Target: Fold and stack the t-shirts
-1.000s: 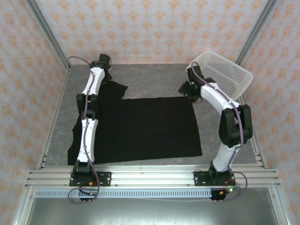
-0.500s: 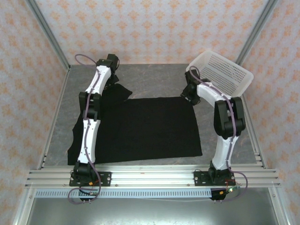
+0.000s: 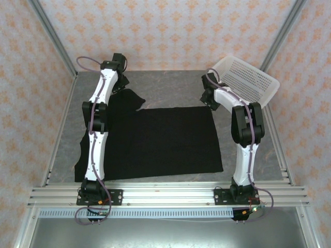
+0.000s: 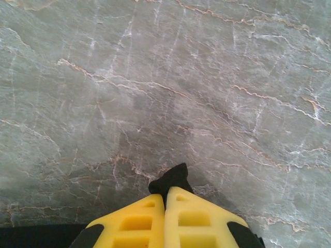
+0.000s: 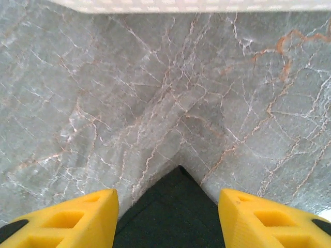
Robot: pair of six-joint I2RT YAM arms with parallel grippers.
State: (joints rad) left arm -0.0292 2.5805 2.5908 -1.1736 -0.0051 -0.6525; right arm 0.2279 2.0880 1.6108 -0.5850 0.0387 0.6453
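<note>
— Where's the t-shirt (image 3: 160,142)?
— Spread flat on the table (image 3: 170,88), reaching its near edge. My left gripper (image 4: 165,192) pinches its far-left tip (fingers closed tight); my right gripper (image 5: 168,199) gapes wide astride the far-right corner.

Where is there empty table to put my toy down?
The bare grey table is free along the back, between the left gripper and right gripper, beyond the t-shirt. There is also a narrow strip between the t-shirt and the left rail. The right side is crowded by the right arm and the basket.
</note>
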